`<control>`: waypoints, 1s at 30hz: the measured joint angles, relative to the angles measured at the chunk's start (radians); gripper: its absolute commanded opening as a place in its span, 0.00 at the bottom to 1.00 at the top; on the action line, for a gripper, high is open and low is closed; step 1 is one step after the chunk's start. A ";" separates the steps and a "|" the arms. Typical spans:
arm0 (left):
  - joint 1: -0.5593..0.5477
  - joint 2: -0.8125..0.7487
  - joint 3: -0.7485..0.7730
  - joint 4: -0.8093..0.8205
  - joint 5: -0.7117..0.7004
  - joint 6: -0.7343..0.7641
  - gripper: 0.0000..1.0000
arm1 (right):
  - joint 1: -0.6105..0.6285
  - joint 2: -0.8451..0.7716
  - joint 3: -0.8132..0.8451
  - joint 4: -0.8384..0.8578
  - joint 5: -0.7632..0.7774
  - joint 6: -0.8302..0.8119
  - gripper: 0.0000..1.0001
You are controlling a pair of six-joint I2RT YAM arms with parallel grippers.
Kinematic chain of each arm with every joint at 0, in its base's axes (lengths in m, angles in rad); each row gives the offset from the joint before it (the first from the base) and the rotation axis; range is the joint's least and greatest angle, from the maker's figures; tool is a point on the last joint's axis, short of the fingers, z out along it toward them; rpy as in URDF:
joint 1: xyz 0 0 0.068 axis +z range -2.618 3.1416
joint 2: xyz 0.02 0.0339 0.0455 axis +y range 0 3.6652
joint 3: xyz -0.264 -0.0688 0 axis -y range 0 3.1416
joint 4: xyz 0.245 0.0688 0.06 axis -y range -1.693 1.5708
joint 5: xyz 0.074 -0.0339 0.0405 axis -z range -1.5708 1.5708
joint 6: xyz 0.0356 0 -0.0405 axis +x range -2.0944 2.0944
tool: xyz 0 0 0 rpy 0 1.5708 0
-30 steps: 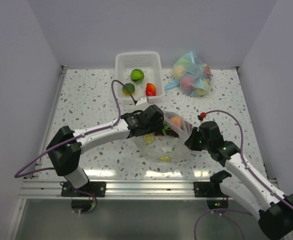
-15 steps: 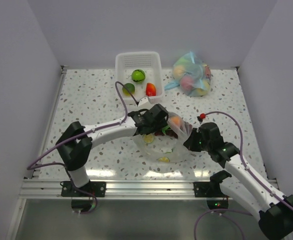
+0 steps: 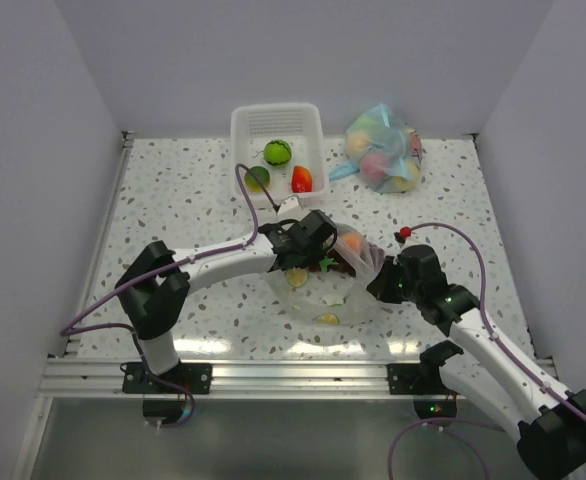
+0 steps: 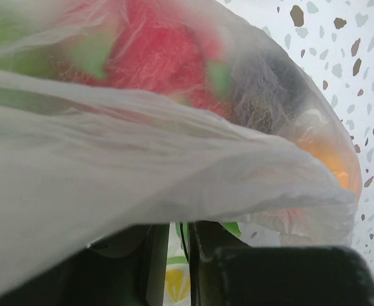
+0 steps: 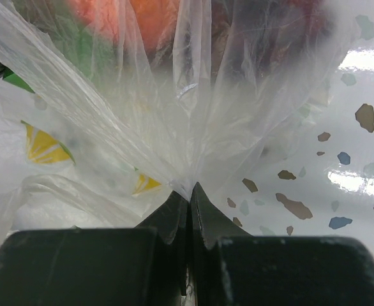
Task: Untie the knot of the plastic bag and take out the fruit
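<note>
Under both my grippers spreads the speckled table (image 3: 173, 210). Between them lies the plastic bag (image 3: 325, 298), clear and crinkled. Its long axis runs from my right gripper (image 5: 188, 191) across toward my left gripper (image 3: 320, 256), angled a little to the far side. Its gathered end points at my right fingertips, and the film fans out and widens from that pinch. My right jaws are clamped flat on the bunched film, with no gap between them. My left gripper sits at the bag's other end with film draped over its fingers. They stand close together, but I cannot tell whether they grip anything.

Beyond my left gripper, well apart, stands the white basket (image 3: 243, 125) with two limes (image 3: 274, 150) and a red strawberry (image 3: 301, 180). Beyond my right gripper, also well apart, sits a blue-tinted bag (image 3: 383, 150).

Just ahead of my left fingers, behind the film, a red fruit (image 4: 155, 51) lies beside dark grapes (image 4: 270, 89), with an orange (image 4: 330, 162) to their right. Left of my right pinch shows a lemon slice (image 5: 43, 143).
</note>
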 measured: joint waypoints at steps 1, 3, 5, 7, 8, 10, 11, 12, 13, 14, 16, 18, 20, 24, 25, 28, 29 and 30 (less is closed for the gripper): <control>0.000 0.000 -0.001 -0.001 0.003 0.003 0.18 | 0.000 0.000 0.000 0.000 0.000 0.000 0.00; 0.000 0.000 -0.005 0.000 0.009 0.019 0.16 | 0.000 0.000 0.000 0.000 0.000 0.000 0.00; 0.000 0.000 -0.014 0.001 0.019 0.035 0.17 | 0.000 0.002 0.000 0.000 0.000 0.000 0.00; 0.000 0.000 -0.023 0.000 0.034 0.053 0.23 | 0.000 0.003 0.000 0.000 0.000 0.000 0.00; 0.000 0.000 -0.025 0.000 0.040 0.060 0.25 | 0.000 0.003 0.000 0.000 0.000 0.000 0.00; 0.001 0.000 -0.029 0.001 0.057 0.077 0.27 | 0.000 0.005 0.000 0.000 0.000 0.000 0.00; 0.001 0.000 -0.031 0.002 0.067 0.086 0.27 | 0.000 0.010 0.000 0.000 0.000 0.000 0.00; 0.001 0.001 -0.031 0.002 0.071 0.090 0.27 | 0.000 0.015 0.000 0.000 0.000 0.000 0.00; 0.002 0.002 -0.031 0.004 0.080 0.100 0.27 | 0.000 0.020 0.000 0.000 0.000 0.000 0.00; 0.003 0.004 -0.031 0.006 0.087 0.106 0.25 | 0.000 0.023 0.000 0.000 0.000 0.000 0.00; 0.007 0.008 -0.031 0.007 0.103 0.122 0.16 | 0.000 0.029 0.000 0.000 0.000 0.000 0.00; 0.007 0.011 -0.032 0.005 0.113 0.138 0.10 | 0.000 0.030 0.000 0.000 0.001 0.000 0.00; 0.008 0.011 -0.033 0.002 0.113 0.157 0.04 | 0.000 0.030 0.001 0.000 0.002 0.000 0.00; 0.012 -0.006 -0.050 0.001 0.118 0.209 0.00 | 0.000 0.030 0.001 0.000 0.010 -0.001 0.00; 0.013 -0.019 -0.061 -0.006 0.122 0.226 0.00 | 0.000 0.031 0.002 0.000 0.011 0.000 0.00; 0.013 -0.066 -0.086 -0.038 0.140 0.277 0.00 | 0.000 0.035 0.008 -0.001 0.024 -0.001 0.00; 0.011 -0.086 -0.092 -0.052 0.146 0.297 0.00 | 0.000 0.039 0.011 0.000 0.028 -0.001 0.00; 0.011 -0.107 -0.097 -0.067 0.155 0.322 0.00 | 0.000 0.043 0.015 0.000 0.029 -0.001 0.00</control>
